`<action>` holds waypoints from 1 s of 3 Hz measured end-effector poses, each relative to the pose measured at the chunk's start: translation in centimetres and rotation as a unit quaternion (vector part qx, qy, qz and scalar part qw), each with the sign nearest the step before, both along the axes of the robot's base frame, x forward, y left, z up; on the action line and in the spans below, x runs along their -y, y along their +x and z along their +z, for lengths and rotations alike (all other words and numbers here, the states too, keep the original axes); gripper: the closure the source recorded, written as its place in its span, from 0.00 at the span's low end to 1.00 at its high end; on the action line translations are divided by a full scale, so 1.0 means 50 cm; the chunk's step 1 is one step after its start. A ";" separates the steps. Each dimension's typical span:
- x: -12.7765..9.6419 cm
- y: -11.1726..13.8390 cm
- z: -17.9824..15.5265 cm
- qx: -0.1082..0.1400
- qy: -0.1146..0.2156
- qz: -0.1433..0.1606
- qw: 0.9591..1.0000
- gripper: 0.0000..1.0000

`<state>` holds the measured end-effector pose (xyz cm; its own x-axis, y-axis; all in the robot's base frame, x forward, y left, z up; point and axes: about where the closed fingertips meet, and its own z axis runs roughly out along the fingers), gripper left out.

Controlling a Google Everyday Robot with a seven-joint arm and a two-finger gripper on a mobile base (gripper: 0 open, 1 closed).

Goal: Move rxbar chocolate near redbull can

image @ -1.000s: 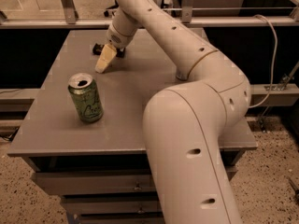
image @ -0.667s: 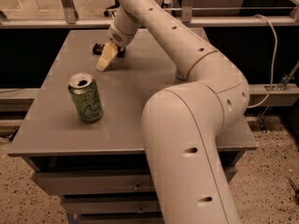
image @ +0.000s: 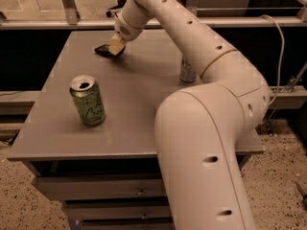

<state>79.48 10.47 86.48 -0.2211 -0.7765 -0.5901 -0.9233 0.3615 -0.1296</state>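
Gripper (image: pixel 116 45) at bar (image: pixel 102 49), far-left; can't tell if it's clamped. Risk: weak hold drops bar en route, or arm (image: pixel 211 56) clips redbull (image: pixel 187 74) at right.

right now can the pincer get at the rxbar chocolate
Probably yes: the pincer is down right at the rxbar chocolate on the table's far side, nothing between them; the green can stands well clear.
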 end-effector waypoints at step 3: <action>0.039 -0.147 0.090 0.022 0.034 0.011 0.999 1.00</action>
